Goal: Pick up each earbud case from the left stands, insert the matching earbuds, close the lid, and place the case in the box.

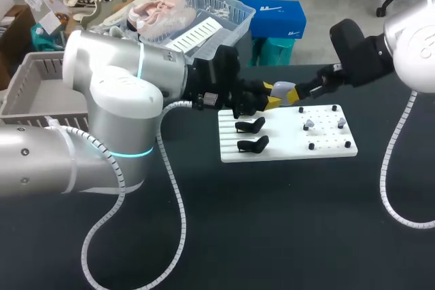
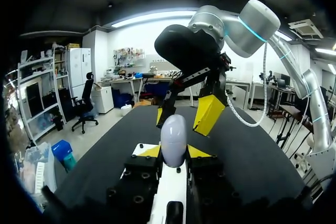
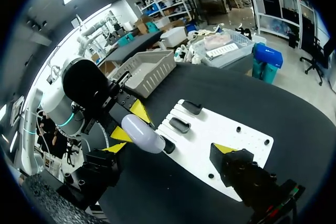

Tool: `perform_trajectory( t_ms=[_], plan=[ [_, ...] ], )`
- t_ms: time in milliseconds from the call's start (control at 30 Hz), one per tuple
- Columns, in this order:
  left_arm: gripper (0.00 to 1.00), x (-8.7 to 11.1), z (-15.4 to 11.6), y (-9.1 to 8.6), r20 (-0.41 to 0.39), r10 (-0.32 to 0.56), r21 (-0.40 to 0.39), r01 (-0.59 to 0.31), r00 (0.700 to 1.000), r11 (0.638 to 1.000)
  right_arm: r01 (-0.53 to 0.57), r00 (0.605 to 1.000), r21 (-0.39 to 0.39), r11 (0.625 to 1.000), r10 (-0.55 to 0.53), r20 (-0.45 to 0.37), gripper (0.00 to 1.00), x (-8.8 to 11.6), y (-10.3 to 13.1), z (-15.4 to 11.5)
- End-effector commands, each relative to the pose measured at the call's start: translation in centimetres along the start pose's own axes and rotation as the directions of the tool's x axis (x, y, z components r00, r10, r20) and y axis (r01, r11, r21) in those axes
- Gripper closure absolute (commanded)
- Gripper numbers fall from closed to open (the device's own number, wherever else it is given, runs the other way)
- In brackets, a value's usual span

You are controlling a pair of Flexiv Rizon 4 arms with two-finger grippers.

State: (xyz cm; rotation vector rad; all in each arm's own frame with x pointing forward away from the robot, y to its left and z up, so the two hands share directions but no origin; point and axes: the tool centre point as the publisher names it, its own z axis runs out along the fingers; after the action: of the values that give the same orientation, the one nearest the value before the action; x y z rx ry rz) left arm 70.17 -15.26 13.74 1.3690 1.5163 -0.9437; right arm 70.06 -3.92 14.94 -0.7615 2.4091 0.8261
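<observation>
Left gripper clamps pale earbud case; right gripper just ahead, fingers apart. Head view alone shows two grey earbuds on the white board.

— What does everything rest on?
— A table with a black top.
— And what lies directly on it?
— A white board, flat, toward the far side and a little right of the middle. Two black stands show on its left part, one behind the other. Small black pegs dot its right part, with two small grey earbuds among them.
— Anything more?
— A grey box with slotted walls sits at the far left edge, well apart from the board.
</observation>
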Motion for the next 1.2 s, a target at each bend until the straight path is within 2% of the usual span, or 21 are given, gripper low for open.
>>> perform_trajectory(
  t_ms=[33,567,833,1200],
  plan=[
    [1.00,0.0,0.0,-0.1,0.005,0.000,-0.004,0.000,1.000,1.000,0.002,1.000,-0.005,1.000,-0.002,-0.001,0.00,-0.2,-0.3,0.1],
    [1.00,0.7,-0.2,-0.7,-0.001,0.011,0.002,-0.011,1.000,1.000,0.005,1.000,0.009,1.000,-0.005,0.001,0.00,-0.7,-0.6,-0.3],
    [1.00,1.6,-0.4,-1.1,-0.013,0.036,0.007,-0.035,0.999,0.999,0.026,1.000,0.046,0.999,-0.026,0.010,0.00,-1.4,-0.3,-1.7],
    [1.00,1.3,-1.2,-1.1,0.073,0.086,-0.007,-0.085,0.994,0.996,-0.006,0.999,0.122,0.992,0.002,0.032,0.00,-0.3,-0.2,-4.3]
  ],
)
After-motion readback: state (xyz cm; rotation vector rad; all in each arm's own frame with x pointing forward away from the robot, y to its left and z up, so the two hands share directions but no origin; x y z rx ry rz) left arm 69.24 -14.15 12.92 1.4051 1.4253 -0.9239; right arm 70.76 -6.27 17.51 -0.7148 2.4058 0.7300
